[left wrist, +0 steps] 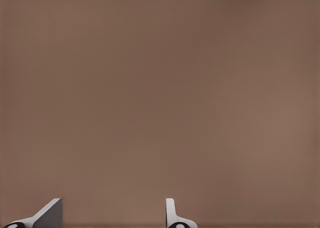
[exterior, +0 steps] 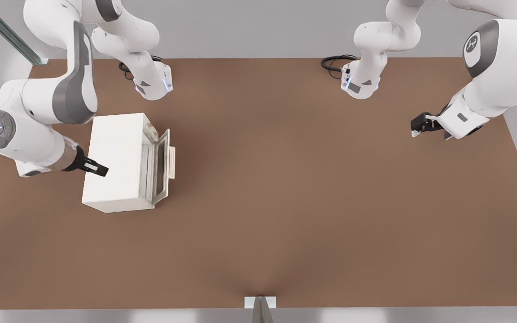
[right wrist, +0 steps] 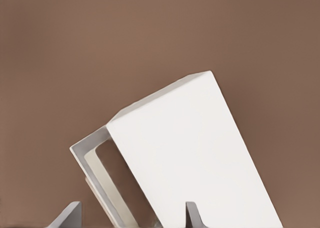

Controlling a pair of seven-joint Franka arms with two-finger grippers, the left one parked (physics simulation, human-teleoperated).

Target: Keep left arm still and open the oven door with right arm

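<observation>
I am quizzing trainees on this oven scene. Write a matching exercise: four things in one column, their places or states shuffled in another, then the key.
Things
1. cream-framed glass oven door
2. pale beige bar handle
3. black two-finger claw of the right arm
4. black cable

States
A. open, empty, above the plain top of the cream box-shaped oven
B. looped by an arm's base at the table's far edge
C. ajar, swung partly away from the oven
D. on the door's outer face, towards the front view's right

Pairs: 1-C, 2-D, 3-A, 4-B
</observation>
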